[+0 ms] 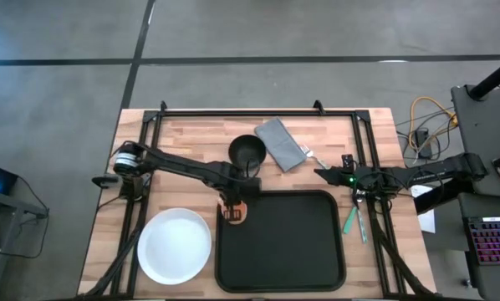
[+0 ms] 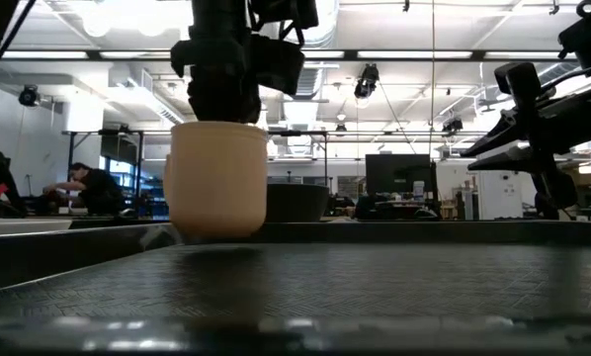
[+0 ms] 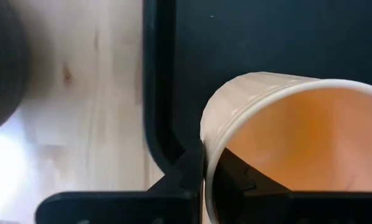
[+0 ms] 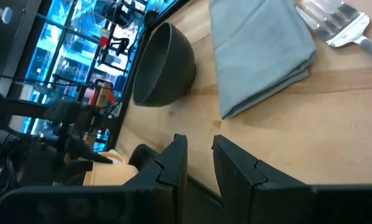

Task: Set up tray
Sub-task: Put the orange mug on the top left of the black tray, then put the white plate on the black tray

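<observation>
No readable writing is seen. A tan cup (image 1: 234, 212) is pinched at its rim by the left gripper (image 1: 231, 206) over the tray's (image 1: 292, 251) far-left corner. The right gripper (image 1: 323, 175) is held beside the fork (image 1: 316, 157), fingers narrowly parted.

From above I see a grey concrete floor (image 1: 258, 33) crossed by dark seams, with the wooden worktop (image 1: 191, 150) set on it. To one side sits a keyboard (image 1: 491, 238) lit in pink and purple, and yellow cables (image 1: 426, 113) coil near it. Looking level, I see a big open hall: white ceiling beams (image 2: 394, 25), hanging lamps (image 2: 367, 79), dark monitors (image 2: 399, 173), and a person (image 2: 93, 188) seated at a desk far off.
</observation>
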